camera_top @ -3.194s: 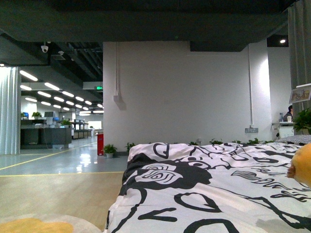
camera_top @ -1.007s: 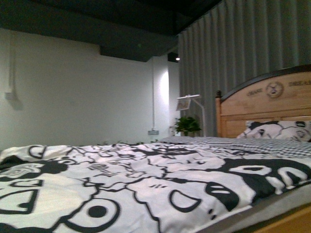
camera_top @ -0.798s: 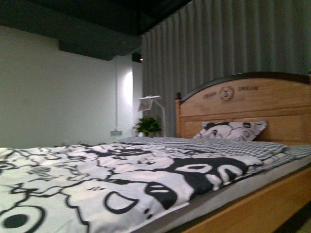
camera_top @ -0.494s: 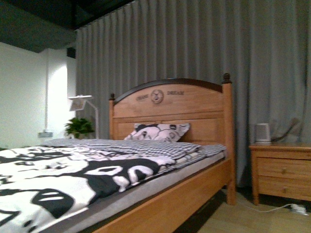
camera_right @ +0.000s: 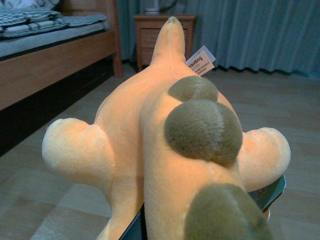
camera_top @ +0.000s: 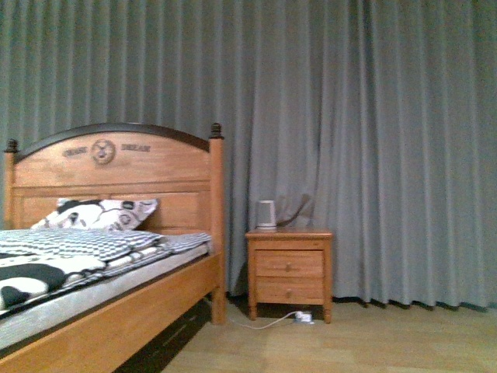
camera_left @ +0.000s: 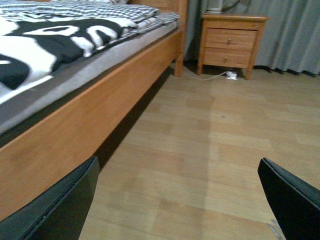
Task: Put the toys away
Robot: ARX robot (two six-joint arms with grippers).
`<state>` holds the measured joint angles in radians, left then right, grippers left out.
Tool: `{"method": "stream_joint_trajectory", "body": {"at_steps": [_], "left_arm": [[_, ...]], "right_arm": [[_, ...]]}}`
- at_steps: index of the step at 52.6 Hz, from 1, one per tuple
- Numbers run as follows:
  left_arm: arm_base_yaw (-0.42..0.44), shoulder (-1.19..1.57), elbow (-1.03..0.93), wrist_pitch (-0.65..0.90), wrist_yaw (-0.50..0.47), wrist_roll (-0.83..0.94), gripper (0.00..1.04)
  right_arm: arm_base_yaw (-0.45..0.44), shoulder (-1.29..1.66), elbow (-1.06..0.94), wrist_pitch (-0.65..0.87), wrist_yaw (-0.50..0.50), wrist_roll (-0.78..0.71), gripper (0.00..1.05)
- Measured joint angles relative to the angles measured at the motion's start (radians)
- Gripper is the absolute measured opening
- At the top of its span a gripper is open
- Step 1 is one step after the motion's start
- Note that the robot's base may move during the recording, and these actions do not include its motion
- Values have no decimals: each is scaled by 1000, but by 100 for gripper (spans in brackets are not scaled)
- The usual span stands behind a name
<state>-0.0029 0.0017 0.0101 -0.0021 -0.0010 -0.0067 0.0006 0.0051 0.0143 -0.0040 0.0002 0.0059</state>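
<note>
Orange-yellow plush toy (camera_right: 165, 145) fills the right wrist view, its olive spots running along the back and a paper tag near the pointed tip. The right gripper (camera_right: 206, 207) is closed on it from beneath (only dark finger edges show either side of the body), so the toy is up off the wooden floor (camera_left: 210, 150). The left gripper (camera_left: 177, 200) is spread wide with nothing between its fingers, hanging over the floor beside the bed (camera_top: 116, 311).

Over the last few seconds the front view has swung from the black-and-white quilt and a white wall, past the headboard, to where it looks now. The bed sits at lower left of the frame, a wooden nightstand (camera_top: 289, 268) is at centre, and a grey curtain (camera_top: 373, 116) covers the whole background. I read that as the robot turning away from the bed with the toy in hand, so the pick-up looks done and the carry is under way.

The nightstand is the only storage in sight. Both of its drawers are closed and their contents hidden, and a small white speaker-like device stands on top. No basket or bin shows in any view, so the drop-off spot is not yet visible.
</note>
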Motion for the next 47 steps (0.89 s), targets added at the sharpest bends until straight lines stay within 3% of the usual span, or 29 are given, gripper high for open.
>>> {"method": "stream_joint_trajectory", "body": {"at_steps": [47], "left_arm": [[0, 0, 0, 0, 2, 0, 98]], "right_arm": [[0, 0, 0, 0, 8, 0, 7]]}}
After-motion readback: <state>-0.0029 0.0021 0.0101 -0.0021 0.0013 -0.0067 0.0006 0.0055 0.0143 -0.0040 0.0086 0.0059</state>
